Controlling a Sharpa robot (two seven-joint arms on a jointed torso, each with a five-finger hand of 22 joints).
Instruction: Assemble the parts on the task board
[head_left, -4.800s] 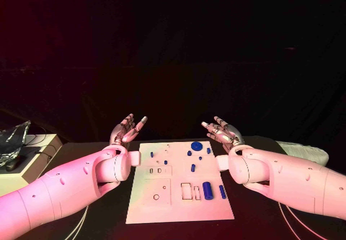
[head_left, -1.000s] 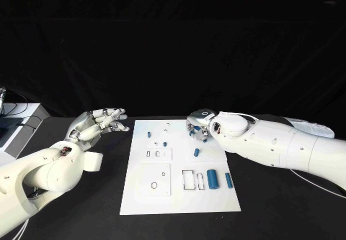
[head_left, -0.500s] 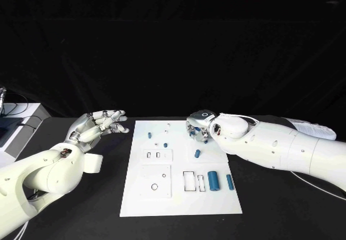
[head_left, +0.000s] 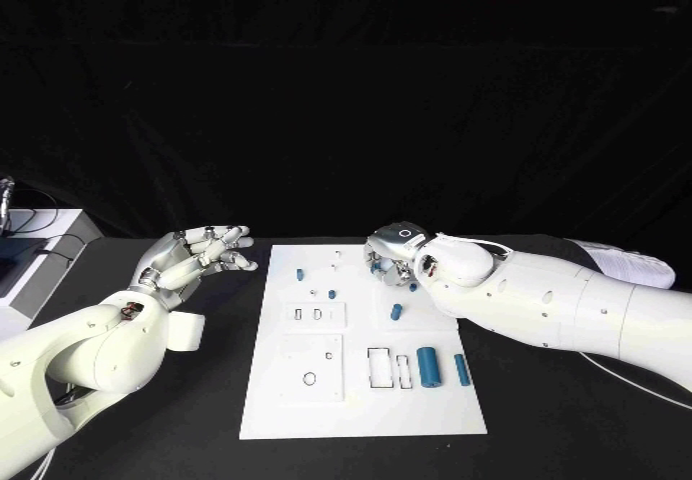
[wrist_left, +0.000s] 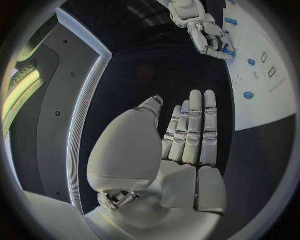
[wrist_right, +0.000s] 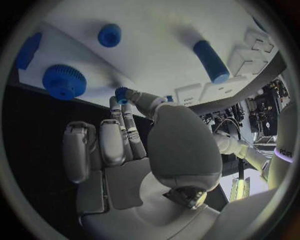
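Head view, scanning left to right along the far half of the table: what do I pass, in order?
Left hand, open over the black table → left edge of the white task board → small blue part → right hand, fingers down at the board's far right, pinching a small blue part.

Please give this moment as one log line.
left hand: open, beside task board | right hand: touches blue part, grip unclear

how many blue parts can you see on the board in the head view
6 clear: one far left, one mid-board, two nearer the right hand, and two near right. More may hide under that hand.
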